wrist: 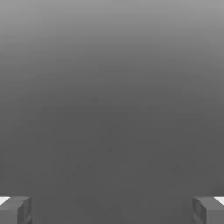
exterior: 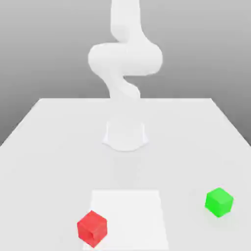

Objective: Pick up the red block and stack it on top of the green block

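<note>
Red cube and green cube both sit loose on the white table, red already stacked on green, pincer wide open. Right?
Not quite. The small red cube is not on the small green cube; the exterior view shows them apart on the white table, red toward that view's left, green toward its right. The pincer is open, as the hand view shows.

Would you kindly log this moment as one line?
tool: open, empty | red block: on table, unstacked | green block: on table, apart

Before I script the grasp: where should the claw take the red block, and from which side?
Probably from straight above, closing on two opposite vertical faces of the red block. It is a small cube resting flat on the table, turned corner-on in the exterior view, so the open claw should rotate to match its faces.
</note>
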Controlling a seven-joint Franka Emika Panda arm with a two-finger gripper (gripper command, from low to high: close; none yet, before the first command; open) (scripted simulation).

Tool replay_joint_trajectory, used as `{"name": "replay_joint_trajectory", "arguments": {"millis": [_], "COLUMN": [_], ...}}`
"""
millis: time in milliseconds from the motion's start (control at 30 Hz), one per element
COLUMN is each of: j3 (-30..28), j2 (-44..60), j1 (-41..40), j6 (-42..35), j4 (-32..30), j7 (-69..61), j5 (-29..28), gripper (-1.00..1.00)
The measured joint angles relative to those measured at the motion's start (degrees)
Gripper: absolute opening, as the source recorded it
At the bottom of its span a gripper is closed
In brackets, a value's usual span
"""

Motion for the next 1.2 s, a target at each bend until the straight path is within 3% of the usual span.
{"name": "replay_joint_trajectory", "arguments": {"millis": [267,533,733,900,1067,1100,1200], "j3": [-9.4,-15.0,-15.8,-16.1,-11.7,-10.7,-10.7], "j2": [15.9,31.7,43.0,51.4,61.0,62.5,62.5], "j1": [7.4,11.0,10.2,8.6,5.1,4.4,4.4], "j6": [5.8,11.4,15.8,20.1,27.3,28.5,28.4], "j4": [-3.1,-6.0,-8.4,-10.4,-9.2,-8.9,-8.9], "j7": [-20.3,-41.1,-54.9,-63.1,-68.9,-69.8,-69.8], "j5": [4.4,10.0,11.7,8.9,14.3,15.5,15.4], "gripper": [0.00,0.00,0.00,0.00,0.00,-1.00,-1.00]}}
